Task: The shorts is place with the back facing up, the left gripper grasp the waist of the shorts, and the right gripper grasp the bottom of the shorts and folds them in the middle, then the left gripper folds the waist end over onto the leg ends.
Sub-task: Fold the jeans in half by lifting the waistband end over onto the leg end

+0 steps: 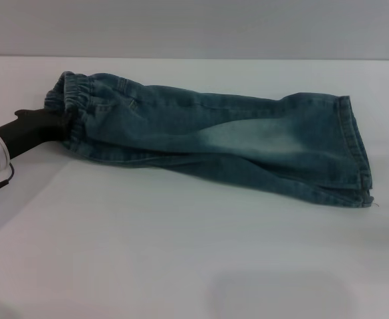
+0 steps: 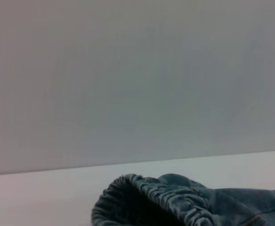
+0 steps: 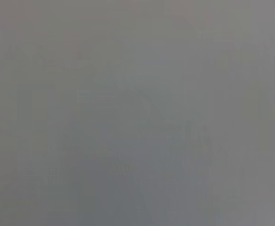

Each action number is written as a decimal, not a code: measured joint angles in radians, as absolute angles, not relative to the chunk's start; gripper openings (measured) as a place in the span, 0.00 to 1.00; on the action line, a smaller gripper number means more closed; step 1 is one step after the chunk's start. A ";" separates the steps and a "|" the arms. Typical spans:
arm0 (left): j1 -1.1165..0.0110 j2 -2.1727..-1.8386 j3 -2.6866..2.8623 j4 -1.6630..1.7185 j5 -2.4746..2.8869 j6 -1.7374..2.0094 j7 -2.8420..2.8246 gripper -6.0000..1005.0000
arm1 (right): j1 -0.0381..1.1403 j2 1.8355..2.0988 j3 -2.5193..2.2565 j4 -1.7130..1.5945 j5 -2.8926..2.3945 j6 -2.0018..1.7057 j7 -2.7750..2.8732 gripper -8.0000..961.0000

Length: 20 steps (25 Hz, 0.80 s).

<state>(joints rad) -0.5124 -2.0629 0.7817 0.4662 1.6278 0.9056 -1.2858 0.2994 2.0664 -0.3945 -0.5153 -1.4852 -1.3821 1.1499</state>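
Denim shorts (image 1: 207, 143), already doubled lengthwise into one long strip, lie on a white table (image 1: 181, 266) with my left gripper (image 1: 60, 124) at their waist.

The strip stretches away from my left gripper across the table, tapering from the wide leg ends (image 1: 355, 153) at the far end to the ruffled waist of the shorts (image 1: 74, 100), which sits right against my claw. My fingertips are buried under the gathered band, so I cannot tell whether they pinch it or stand apart. My right gripper is out of sight. I judge the last fold is due: I should secure both layers of elastic, lift just clear of the table, carry the waist straight along the strip, and lay it squarely on the hems without dragging or twisting the denim.
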 joint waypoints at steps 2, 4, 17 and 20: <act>-0.513 -2.063 0.782 0.468 1.626 0.923 -1.286 0.06 | 0.303 2.067 -0.398 -0.507 -1.485 -1.374 1.145 0.62; -0.513 -2.063 0.782 0.473 1.622 0.946 -1.285 0.06 | 0.308 2.068 -0.398 -0.497 -1.485 -1.366 1.139 0.62; -0.601 -2.060 0.780 0.504 1.586 1.155 -1.334 0.06 | 0.416 2.069 -0.404 -0.363 -1.485 -1.202 1.054 0.62; -0.639 -2.061 0.781 0.505 1.585 1.193 -1.344 0.06 | 0.447 2.069 -0.408 -0.327 -1.485 -1.174 1.035 0.62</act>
<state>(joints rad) -0.6393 -2.0607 0.7811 0.5047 1.5851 1.1926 -1.3443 0.4473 2.0692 -0.4076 -0.3272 -1.4849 -1.1736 1.0354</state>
